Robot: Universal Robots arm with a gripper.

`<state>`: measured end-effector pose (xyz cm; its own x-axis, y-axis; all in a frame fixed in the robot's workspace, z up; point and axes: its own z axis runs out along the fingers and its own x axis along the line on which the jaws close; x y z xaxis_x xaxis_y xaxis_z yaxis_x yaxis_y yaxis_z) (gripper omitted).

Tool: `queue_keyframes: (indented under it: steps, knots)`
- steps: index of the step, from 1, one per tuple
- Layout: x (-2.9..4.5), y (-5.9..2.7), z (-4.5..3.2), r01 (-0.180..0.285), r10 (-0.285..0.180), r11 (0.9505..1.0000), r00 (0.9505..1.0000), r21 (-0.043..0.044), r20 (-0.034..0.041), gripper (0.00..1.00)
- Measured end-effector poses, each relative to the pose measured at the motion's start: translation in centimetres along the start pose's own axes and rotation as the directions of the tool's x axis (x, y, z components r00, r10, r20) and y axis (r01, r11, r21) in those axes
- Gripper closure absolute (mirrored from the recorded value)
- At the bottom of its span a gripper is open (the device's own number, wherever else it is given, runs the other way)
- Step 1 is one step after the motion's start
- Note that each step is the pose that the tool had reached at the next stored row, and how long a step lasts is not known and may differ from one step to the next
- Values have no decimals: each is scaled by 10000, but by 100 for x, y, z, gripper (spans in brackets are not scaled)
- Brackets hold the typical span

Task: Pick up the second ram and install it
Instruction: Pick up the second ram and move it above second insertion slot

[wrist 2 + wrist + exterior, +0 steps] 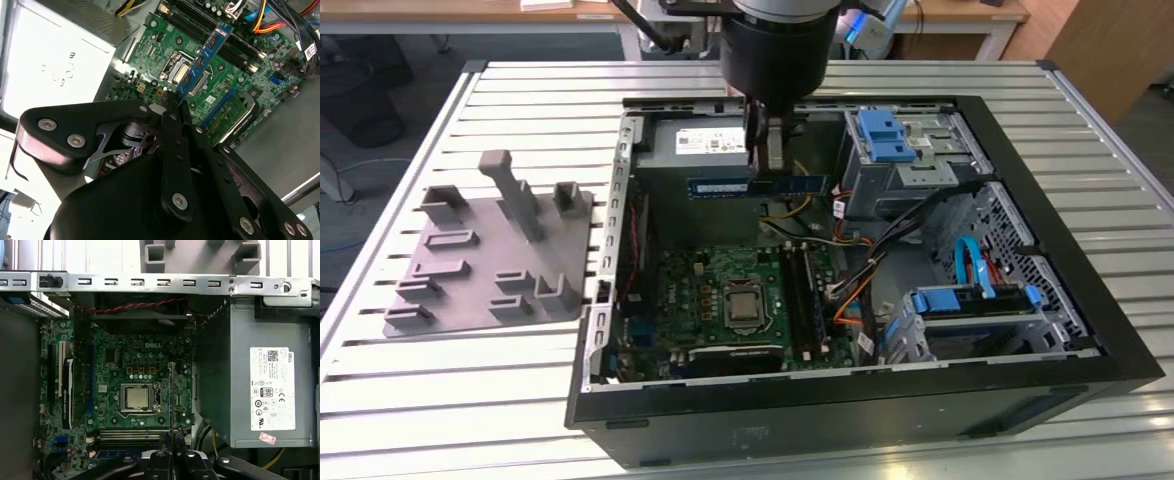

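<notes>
Plainly the carrying step is in hand, with the install not yet begun. The gripper (766,168) is closed narrowly on the second ram (720,187), pinching the blue strip near its middle. It hangs level and on edge above the open computer case (854,405), over the gap between the power supply (700,140) and the motherboard (707,290). The long black memory slots (803,290) sit lower on the board, well apart from the strip, which lies crosswise to them. Seating it would seem to call for turning the strip parallel to an empty slot, lining its bottom edge up squarely, then pressing straight down with even force.
</notes>
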<state>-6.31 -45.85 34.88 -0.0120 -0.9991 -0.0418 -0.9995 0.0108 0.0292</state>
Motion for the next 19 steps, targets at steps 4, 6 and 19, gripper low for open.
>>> queue_keyframes:
  steps: [4,6,19]
  knots:
    - [123,-20,54,0,0,10000,10000,1,2,86]
    - [157,-62,90,1,-1,10000,10000,3,8,86]
    - [430,-224,303,0,0,10000,10000,-1,7,86]
